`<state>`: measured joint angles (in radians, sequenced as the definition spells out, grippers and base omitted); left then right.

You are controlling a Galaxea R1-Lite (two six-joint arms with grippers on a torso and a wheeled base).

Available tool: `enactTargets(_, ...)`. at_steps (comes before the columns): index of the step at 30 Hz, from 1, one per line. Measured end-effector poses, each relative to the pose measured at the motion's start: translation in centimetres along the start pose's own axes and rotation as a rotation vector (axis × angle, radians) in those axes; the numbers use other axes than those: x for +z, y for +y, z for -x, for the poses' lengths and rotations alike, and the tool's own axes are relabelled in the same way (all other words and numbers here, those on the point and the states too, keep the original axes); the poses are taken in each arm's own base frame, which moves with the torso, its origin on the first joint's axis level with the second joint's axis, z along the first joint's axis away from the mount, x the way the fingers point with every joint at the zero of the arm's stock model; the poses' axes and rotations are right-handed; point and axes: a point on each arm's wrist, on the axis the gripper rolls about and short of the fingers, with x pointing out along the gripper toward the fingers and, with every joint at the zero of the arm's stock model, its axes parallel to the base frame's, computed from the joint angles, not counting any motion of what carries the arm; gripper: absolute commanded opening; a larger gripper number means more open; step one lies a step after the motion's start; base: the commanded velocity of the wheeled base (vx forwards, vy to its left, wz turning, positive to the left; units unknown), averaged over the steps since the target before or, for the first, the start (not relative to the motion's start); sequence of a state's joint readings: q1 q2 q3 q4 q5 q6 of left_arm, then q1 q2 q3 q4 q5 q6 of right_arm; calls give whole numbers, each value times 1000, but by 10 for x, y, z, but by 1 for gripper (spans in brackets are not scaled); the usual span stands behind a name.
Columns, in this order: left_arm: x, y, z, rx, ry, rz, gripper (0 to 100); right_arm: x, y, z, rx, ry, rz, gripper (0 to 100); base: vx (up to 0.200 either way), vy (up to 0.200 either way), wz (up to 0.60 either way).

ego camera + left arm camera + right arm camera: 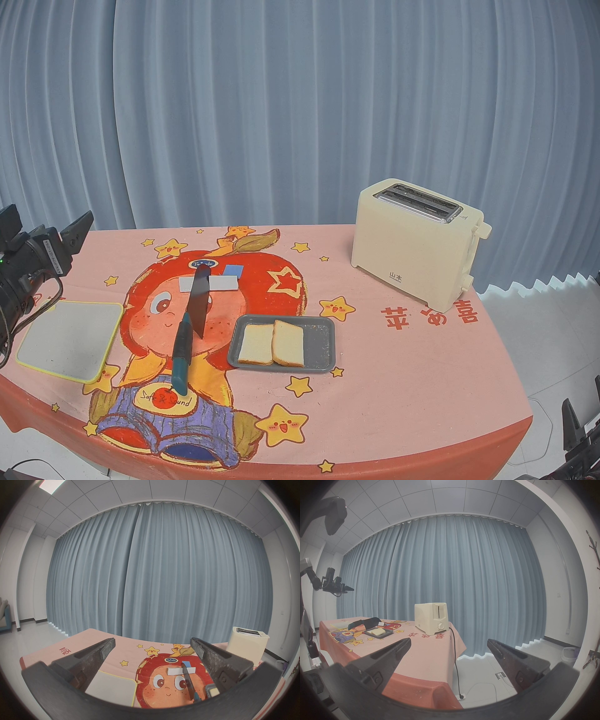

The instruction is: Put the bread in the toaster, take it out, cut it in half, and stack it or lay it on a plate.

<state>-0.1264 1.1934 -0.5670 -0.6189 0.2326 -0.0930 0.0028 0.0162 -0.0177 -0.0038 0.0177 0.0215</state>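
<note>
Two half slices of bread (272, 343) lie side by side on a grey tray-like plate (322, 342) near the table's middle; the plate with bread also shows low in the right wrist view (378, 632). A knife (190, 325) with a teal handle and dark blade lies left of the plate, seen too from the left wrist (188, 683). The cream toaster (414, 241) stands at the back right, its slots empty (431, 617). My left gripper (153, 655) hangs open above the table's left edge (47, 247). My right gripper (448, 655) is open, off the table's right side.
A white cutting board (70, 339) with a yellow rim lies at the table's left. A white label and a blue tag (215, 280) lie behind the knife. The toaster's cord (455, 661) hangs down to a floor socket. A cartoon tablecloth covers the table.
</note>
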Motion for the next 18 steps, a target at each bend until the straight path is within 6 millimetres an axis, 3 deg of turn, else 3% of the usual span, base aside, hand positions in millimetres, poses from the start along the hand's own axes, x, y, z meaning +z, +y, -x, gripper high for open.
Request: enactTargets(18, 18, 5, 36, -82, -115, 26, 100, 0, 0, 0, -1, 0, 5, 100, 0, 0, 0)
